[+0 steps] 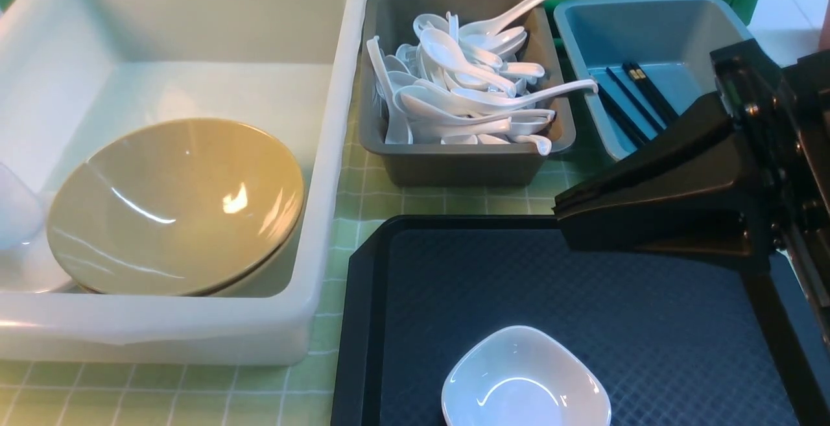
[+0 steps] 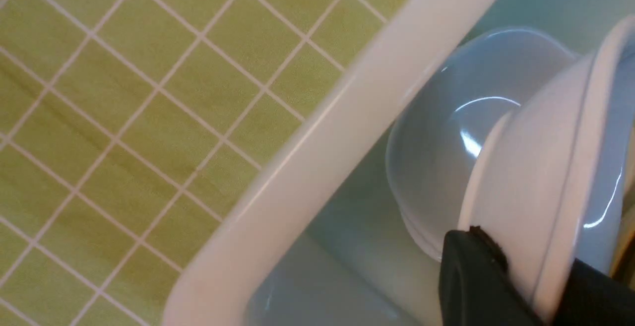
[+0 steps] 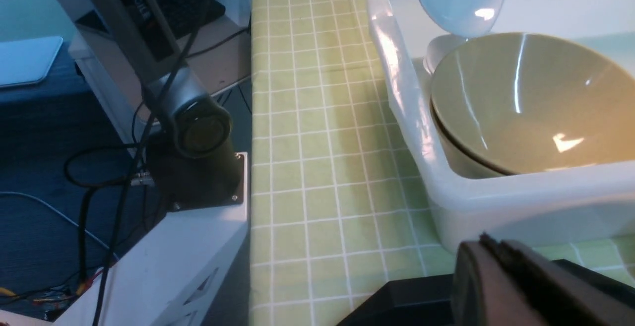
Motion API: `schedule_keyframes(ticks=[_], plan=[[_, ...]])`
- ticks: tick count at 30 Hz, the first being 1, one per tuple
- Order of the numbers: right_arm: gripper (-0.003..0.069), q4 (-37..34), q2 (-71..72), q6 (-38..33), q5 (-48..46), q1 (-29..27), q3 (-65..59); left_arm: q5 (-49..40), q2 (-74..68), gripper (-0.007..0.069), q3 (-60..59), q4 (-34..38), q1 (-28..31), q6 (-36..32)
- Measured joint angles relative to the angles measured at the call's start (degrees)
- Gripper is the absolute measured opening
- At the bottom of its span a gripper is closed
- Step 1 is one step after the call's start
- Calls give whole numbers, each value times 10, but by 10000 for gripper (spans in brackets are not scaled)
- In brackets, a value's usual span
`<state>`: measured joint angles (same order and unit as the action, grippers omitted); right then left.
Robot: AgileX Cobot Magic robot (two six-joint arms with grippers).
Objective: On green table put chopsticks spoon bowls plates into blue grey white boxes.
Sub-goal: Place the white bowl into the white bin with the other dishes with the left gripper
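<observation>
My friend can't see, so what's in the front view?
The shut right tool hangs over a dark tray holding one white bowl. Behind: a white box with tan bowls, a grey box of spoons, a blue box with chopsticks.

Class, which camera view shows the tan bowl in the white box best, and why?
The front view: the tan bowl shows whole, tilted inside the white box. The right wrist view cuts off one side. The left wrist view shows mostly the white bowl pinched by the left end effector, no tan bowl clearly.
</observation>
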<state>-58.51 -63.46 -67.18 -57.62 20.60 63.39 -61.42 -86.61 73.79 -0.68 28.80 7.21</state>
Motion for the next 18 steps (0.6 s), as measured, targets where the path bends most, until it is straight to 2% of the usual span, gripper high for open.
schedule_keyframes(ticks=[10,18], plan=[[24,0,0,13,-4,0,0,21,-57,15,0,-11,-52,-3],[25,0,0,15,-10,0,0,21,-61,15,0,-41,-55,15]])
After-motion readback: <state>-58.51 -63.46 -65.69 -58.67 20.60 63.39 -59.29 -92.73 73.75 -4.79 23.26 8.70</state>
